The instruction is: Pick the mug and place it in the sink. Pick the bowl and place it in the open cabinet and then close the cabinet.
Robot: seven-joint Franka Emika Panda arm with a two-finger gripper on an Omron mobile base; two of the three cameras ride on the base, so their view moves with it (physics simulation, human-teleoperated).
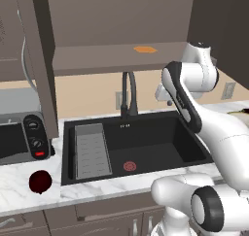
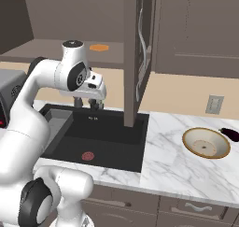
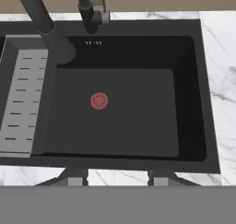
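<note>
dark red mug sits on the marble desk left of the sink, untouched. end effector hangs above the basin with jaws apart and nothing between them (hand view looks straight down at the drain). bowl waits on the desk well to the right, cabinet door open. step in hand looks like fetching the mug: swing left past the faucet, come down from above, and straddle the rounded body away from its handle
</note>
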